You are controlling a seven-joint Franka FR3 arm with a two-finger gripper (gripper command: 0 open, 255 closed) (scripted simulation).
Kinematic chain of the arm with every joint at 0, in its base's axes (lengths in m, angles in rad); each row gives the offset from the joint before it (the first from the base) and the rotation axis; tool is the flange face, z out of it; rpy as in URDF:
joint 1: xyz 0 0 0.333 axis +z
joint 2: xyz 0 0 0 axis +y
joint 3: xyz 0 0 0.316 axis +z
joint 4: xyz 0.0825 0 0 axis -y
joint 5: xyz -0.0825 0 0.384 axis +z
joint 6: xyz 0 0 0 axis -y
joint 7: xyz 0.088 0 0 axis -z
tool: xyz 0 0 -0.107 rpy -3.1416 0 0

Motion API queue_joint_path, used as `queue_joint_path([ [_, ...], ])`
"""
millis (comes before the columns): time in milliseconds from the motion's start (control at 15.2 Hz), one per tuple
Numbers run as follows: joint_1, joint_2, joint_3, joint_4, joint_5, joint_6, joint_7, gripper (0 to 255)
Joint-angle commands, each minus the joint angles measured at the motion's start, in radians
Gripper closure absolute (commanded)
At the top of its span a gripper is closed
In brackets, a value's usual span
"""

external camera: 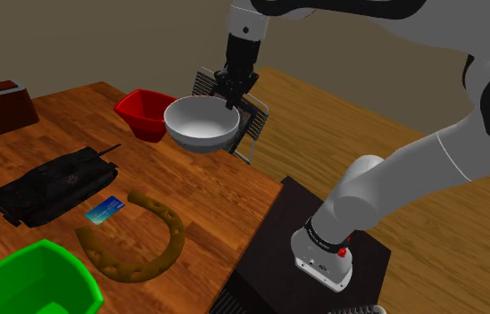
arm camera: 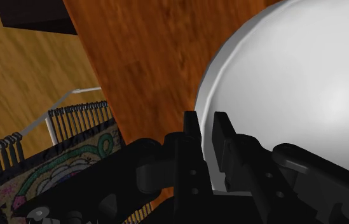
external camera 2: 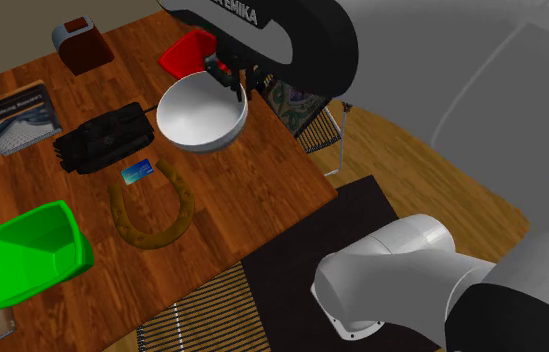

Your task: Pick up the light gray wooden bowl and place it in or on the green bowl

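A light grey bowl (external camera: 200, 123) hangs above the wooden table (external camera: 207, 192) near its far edge, slightly tilted. My gripper (external camera: 232, 103) is shut on the bowl's rim, one finger inside and one outside. In the wrist view the fingers (arm camera: 195, 137) pinch the rim of the bowl (arm camera: 294, 83). The second exterior view shows the bowl (external camera 2: 200, 110) held by the gripper (external camera 2: 232, 90) just in front of a red bowl. The green bowl (external camera: 29, 281) stands at the table's near corner, at the shoulder view's lower left, far from the gripper; it also appears as the green bowl (external camera 2: 32, 250).
A red bowl (external camera: 147, 111) sits just behind the held bowl. A black tank (external camera: 51, 183), a blue card (external camera: 104, 210) and a brown horseshoe-shaped ring (external camera: 140, 241) lie between the grey and green bowls. A chair (external camera: 250, 116) stands at the table's edge.
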Motion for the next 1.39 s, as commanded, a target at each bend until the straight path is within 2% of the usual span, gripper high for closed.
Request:
queue_joint_path([
  [0,0.014,-0.003,0.025,0.011,0.014,-0.010,0.037,255],
  [726,0.105,0.066,0.221,0.129,0.089,-0.017,0.312,255],
  [1320,0.167,0.228,0.390,0.324,0.075,-0.016,0.560,255],
])
